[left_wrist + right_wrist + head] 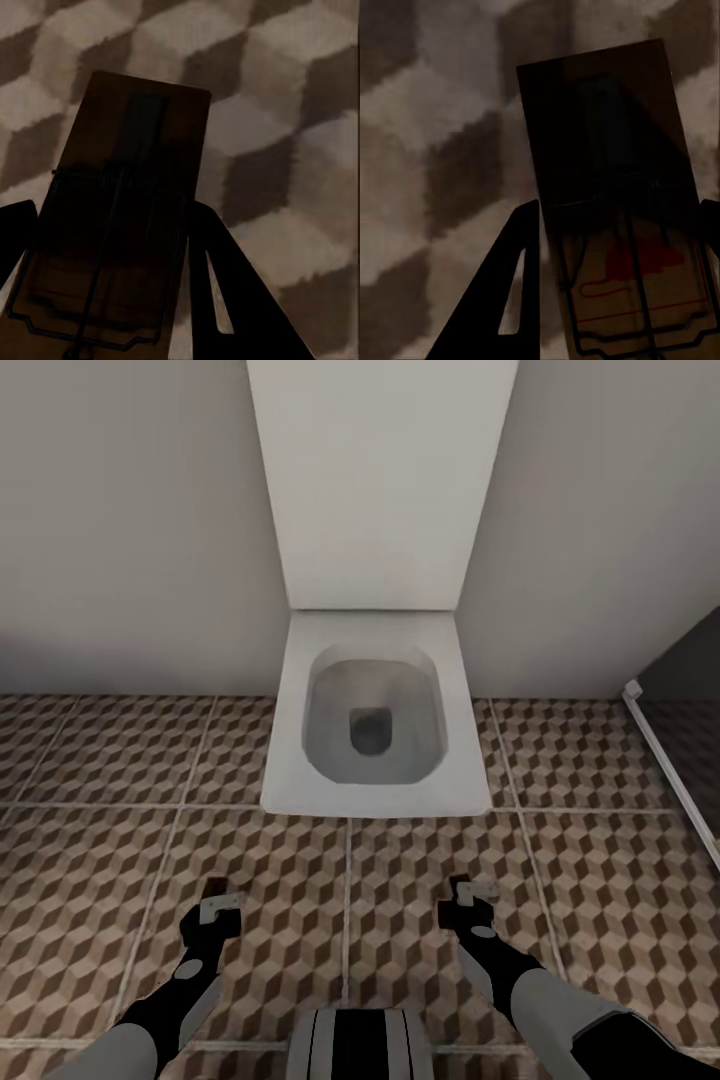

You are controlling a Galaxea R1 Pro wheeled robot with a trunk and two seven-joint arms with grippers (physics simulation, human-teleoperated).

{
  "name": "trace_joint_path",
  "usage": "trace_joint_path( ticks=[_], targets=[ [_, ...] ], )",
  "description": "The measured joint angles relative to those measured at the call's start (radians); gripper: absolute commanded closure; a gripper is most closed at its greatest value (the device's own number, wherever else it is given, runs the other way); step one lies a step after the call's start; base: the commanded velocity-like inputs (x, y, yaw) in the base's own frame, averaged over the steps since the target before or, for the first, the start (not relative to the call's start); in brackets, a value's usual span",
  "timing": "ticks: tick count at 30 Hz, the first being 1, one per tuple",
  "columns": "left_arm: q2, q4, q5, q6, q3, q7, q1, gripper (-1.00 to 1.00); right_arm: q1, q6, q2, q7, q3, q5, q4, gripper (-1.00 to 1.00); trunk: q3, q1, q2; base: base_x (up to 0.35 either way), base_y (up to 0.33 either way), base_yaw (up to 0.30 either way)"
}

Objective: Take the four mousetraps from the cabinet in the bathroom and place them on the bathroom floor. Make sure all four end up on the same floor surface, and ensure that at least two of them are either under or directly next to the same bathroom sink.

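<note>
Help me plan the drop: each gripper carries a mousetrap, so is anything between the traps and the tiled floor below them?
Nothing visible. The left mousetrap and the right mousetrap hang over bare bathroom floor. The toilet stands ahead, beyond both grippers.

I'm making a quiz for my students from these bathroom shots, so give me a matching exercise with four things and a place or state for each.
Things:
1. toilet
2. left gripper
3. right gripper
4. bathroom floor

Descriptions:
A. cube-patterned tiles
B. white, against the wall, lid up
C. grips a mousetrap with clear red markings
D. grips a mousetrap with only faint red markings

Pairs: 1-B, 2-D, 3-C, 4-A
</note>
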Motion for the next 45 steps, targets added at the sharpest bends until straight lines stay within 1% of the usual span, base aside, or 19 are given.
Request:
trace_joint_path(
  ticks=[3, 7, 19, 33, 36, 38, 41, 45],
  targets=[
    [0.0, 0.0, 0.0, -0.001, 0.0, 0.0, 0.0, 1.0, 0.0, 0.0, 0.0, 0.0, 0.0, 0.0, 0.0, 1.0, 0.0, 0.0, 0.0, 0.29, 0.0, 0.0],
    [0.0, 0.0, 0.0, -0.003, 0.0, 0.0, 0.0, 1.0, 0.0, 0.0, 0.0, 0.0, 0.0, 0.0, 0.0, 1.0, 0.0, 0.0, 0.0, 0.108, 0.0, 0.0],
    [-0.001, 0.001, -0.001, -0.002, 0.0, 0.0, 0.0, 1.0, 0.0, 0.0, -0.002, 0.0, 0.0, 0.0, 0.0, 1.0, 0.0, 0.001, 0.0, 0.012, 0.0, 0.0],
    [0.002, 0.002, -0.001, -0.002, 0.0, 0.0, 0.0, 1.0, 0.0, 0.001, -0.017, 0.0, -0.002, -0.001, 0.0, 1.0, 0.0, 0.001, 0.0, 0.0, 0.0, 0.0],
    [0.002, 0.004, -0.001, -0.002, 0.0, 0.0, 0.0, 1.0, 0.0, 0.001, -0.02, 0.0, -0.002, -0.011, 0.0, 1.0, 0.0, 0.001, 0.0, 0.009, 0.0, 0.0],
    [0.002, 0.006, -0.001, 0.0, 0.0, 0.0, 0.0, 1.0, 0.0, 0.001, -0.032, 0.0, -0.002, -0.028, 0.0, 1.0, 0.0, 0.0, 0.0, 0.127, 0.0, 0.0],
    [0.003, 0.007, -0.001, 0.0, 0.0, 0.0, 0.0, 1.0, 0.0, 0.001, -0.042, 0.0, -0.002, -0.039, 0.0, 1.0, 0.0, 0.0, 0.0, 0.227, 0.0, 0.0],
    [0.004, 0.006, -0.001, -0.001, 0.0, -0.001, 0.0, 1.0, 0.0, 0.001, -0.047, 0.0, -0.001, -0.045, 0.0, 1.0, 0.0, 0.0, 0.0, 0.294, 0.0, 0.0]
  ],
)
